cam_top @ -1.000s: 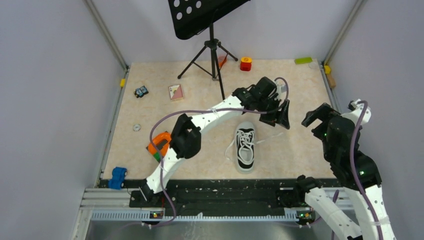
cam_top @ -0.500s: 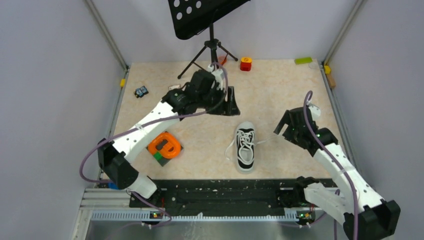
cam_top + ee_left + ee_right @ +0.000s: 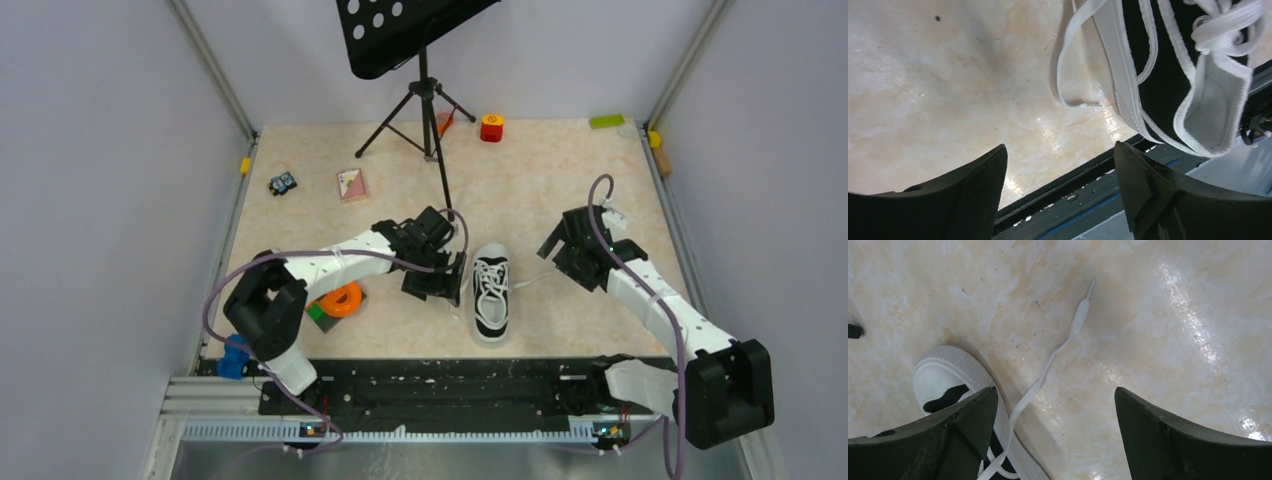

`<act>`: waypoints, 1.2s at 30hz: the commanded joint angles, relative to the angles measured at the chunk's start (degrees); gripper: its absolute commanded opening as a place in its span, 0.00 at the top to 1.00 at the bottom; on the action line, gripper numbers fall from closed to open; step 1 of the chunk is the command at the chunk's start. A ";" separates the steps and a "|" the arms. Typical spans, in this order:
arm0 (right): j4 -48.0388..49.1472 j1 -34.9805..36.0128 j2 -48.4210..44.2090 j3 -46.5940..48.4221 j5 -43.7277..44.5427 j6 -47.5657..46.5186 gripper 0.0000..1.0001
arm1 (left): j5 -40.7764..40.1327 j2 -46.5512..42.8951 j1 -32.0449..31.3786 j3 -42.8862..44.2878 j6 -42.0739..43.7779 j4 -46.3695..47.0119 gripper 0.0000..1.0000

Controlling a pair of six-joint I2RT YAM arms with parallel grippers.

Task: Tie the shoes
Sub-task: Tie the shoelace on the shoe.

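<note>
Lengthwise, the shoe [image 3: 490, 300] is laid on the table [image 3: 560, 170] with its long axis running from the arms' bases toward the back. Its toe cap [image 3: 940, 375] is turned away and its heel is set near the front rail [image 3: 450, 395], between the two grippers. The left gripper [image 3: 440, 283] is held just beside the shoe's left flank, with its fingers [image 3: 973, 195] spread wide and nothing caught between them. In its wrist view the left lace [image 3: 1058, 65] is seen looping out over the table ahead of the gap. The right gripper [image 3: 562, 248] is likewise spread and empty, and is set a little further off to the shoe's right. The right lace [image 3: 1078, 320] is trailed outward, its tip lying ahead of those fingers. Each lace is judged best taken by the arm on its own side.
</note>
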 commanded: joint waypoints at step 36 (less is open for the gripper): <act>13.19 -2.59 19.74 0.44 7.25 3.49 0.19 | -19.55 -4.94 0.06 4.52 -3.16 -3.79 1.00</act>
